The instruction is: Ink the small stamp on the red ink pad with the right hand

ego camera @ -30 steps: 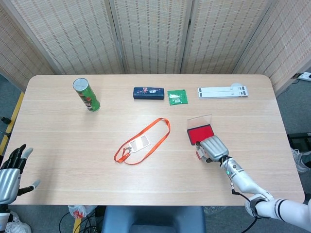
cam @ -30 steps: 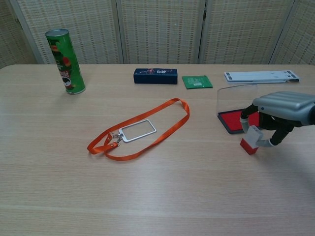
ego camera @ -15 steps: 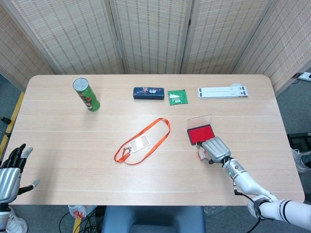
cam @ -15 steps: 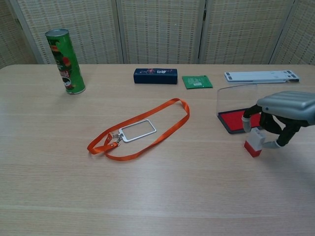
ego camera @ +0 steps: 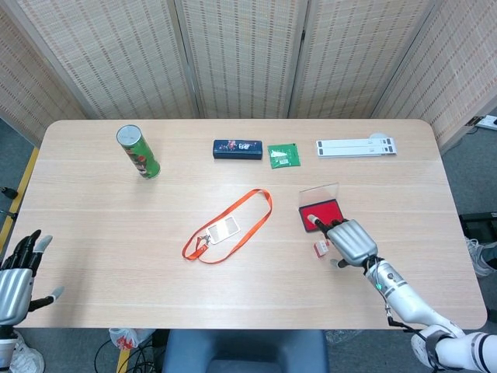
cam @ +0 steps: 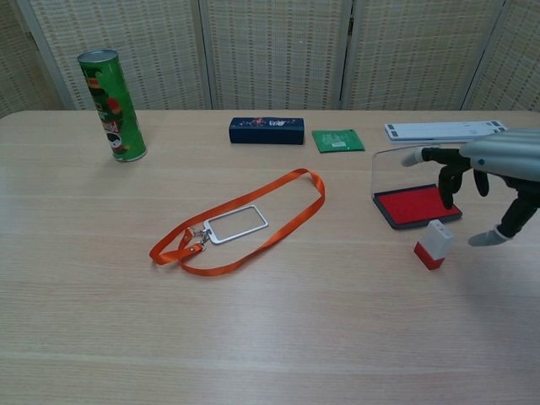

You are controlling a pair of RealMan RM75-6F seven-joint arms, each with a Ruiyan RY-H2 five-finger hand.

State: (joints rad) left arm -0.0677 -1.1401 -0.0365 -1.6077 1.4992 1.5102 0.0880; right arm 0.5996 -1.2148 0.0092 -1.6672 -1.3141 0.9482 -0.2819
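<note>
The small stamp [cam: 433,244], white with a red base, stands on the table by itself, just in front of the red ink pad [cam: 416,206]. The pad's clear lid [cam: 407,169] is tipped up behind it. My right hand [cam: 498,172] hovers above and to the right of the stamp, fingers spread, holding nothing. In the head view the same hand [ego camera: 352,242] is beside the stamp [ego camera: 319,248], with the ink pad [ego camera: 321,214] just beyond it. My left hand [ego camera: 15,278] hangs off the table's left front corner, fingers apart and empty.
An orange lanyard with a badge holder [cam: 238,224] lies mid-table. At the back stand a green can [cam: 111,105], a dark blue case [cam: 266,130], a green packet [cam: 337,140] and a white strip [cam: 447,130].
My right hand has let go of the stamp, spread its fingers and lifted away to the right. The stamp now stands alone on the table. The left hand has not moved.
</note>
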